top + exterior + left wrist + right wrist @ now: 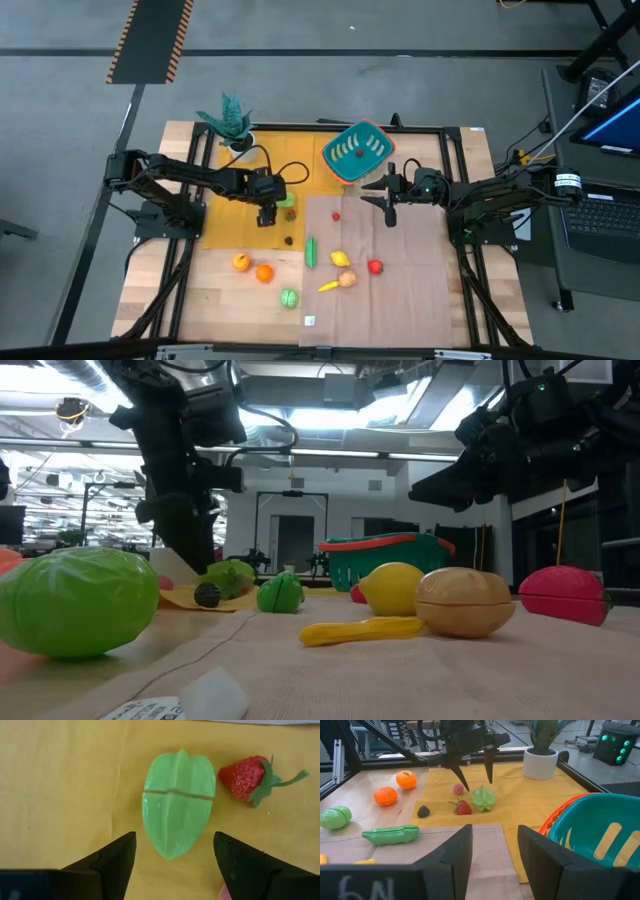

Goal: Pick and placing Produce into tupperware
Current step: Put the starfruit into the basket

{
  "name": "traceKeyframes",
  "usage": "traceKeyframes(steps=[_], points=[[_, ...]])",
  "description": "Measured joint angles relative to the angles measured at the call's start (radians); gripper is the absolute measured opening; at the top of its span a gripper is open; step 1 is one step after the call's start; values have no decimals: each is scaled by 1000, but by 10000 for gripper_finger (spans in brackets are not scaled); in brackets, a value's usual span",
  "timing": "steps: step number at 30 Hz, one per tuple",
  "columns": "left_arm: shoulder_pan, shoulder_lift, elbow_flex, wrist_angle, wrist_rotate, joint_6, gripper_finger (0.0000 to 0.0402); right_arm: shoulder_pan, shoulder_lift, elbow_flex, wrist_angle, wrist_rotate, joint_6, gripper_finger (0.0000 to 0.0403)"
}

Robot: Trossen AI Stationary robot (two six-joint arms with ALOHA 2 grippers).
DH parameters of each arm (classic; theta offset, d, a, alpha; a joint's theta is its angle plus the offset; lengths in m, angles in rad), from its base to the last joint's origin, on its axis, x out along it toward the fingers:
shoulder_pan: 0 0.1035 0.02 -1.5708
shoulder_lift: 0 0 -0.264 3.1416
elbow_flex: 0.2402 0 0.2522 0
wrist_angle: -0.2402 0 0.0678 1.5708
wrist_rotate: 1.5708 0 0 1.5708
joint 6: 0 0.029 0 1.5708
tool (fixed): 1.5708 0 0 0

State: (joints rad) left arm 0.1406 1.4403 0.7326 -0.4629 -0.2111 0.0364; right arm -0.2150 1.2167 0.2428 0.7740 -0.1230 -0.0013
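Produce piece in hand is the green starfruit [178,802] just beside the strawberry [246,776] on the yellow mat [60,785]; the left gripper [172,857], jaws spread above it, should probably descend centred, while the right gripper [492,847] waits half-open beside the tupperware [600,837].

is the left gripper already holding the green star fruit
No, the left gripper hangs open above the green star fruit, its fingers apart and clear of the fruit, which lies on the yellow mat beside the strawberry.

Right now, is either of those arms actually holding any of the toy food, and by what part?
No. The left gripper hovers open above the green star fruit; the right gripper is empty.
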Motion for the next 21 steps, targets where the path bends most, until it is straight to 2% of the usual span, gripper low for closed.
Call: traceKeyframes(steps=[15, 21], points=[[0, -1, 0, 17, 0, -6, 261, 0, 0, 0, 0, 0, -2, 158], [0, -1, 0, 97, -11, -17, 261, 0, 0, 0, 0, 0, -2, 158]])
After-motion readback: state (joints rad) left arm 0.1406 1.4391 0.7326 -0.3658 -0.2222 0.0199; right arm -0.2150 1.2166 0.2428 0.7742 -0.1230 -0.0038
